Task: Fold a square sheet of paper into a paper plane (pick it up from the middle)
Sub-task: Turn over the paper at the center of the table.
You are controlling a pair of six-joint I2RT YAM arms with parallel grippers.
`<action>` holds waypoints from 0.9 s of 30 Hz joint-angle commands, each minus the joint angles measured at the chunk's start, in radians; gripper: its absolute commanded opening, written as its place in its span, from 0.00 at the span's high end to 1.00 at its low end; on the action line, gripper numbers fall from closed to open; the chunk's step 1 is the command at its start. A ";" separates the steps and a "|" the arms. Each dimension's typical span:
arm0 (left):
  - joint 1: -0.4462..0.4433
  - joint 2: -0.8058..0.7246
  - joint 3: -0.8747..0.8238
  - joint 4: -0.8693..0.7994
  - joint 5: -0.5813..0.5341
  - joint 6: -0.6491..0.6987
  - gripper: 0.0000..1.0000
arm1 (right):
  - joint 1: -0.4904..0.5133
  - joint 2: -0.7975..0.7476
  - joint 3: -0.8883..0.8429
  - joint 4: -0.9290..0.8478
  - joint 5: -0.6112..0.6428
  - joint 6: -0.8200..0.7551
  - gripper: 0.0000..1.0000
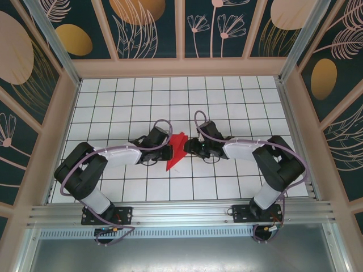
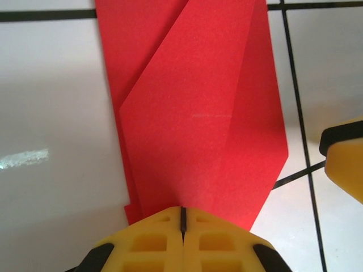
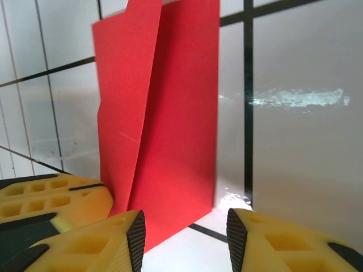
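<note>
While left end effector [image 2: 182, 218] pinches the paper plane [image 2: 198, 124] | right end effector [image 3: 185, 220] part-open, empty | gridded table [image 1: 227, 107] beneath

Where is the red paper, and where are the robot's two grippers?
red paper [image 2: 198, 124]: left wrist view, middle of its folded top flap.
left gripper [image 2: 182, 218]: left wrist view, where its shut yellow fingertips meet.
right gripper [image 3: 184, 224]: right wrist view, the gap between its open yellow fingertips.

White glossy tabletop [image 1: 113, 96] ruled by black lines into square tiles, walled by a pale wooden frame [image 1: 181, 68]; lying near its middle — one narrow, creased bright red paper plane [image 1: 174, 153], pointed end toward the near edge.
</note>
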 commanded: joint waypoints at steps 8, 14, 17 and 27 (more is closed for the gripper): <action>0.000 0.013 -0.061 0.053 0.016 0.010 1.00 | 0.006 0.062 0.038 0.069 -0.055 0.022 0.54; 0.001 0.013 -0.076 0.079 0.055 0.000 1.00 | 0.007 0.080 0.046 0.078 -0.063 0.028 0.54; 0.000 0.013 -0.081 0.090 0.081 -0.009 1.00 | 0.006 0.091 0.051 0.080 -0.064 0.033 0.55; 0.000 0.006 -0.108 0.125 0.119 -0.034 0.99 | 0.003 0.080 0.040 0.127 -0.095 0.053 0.55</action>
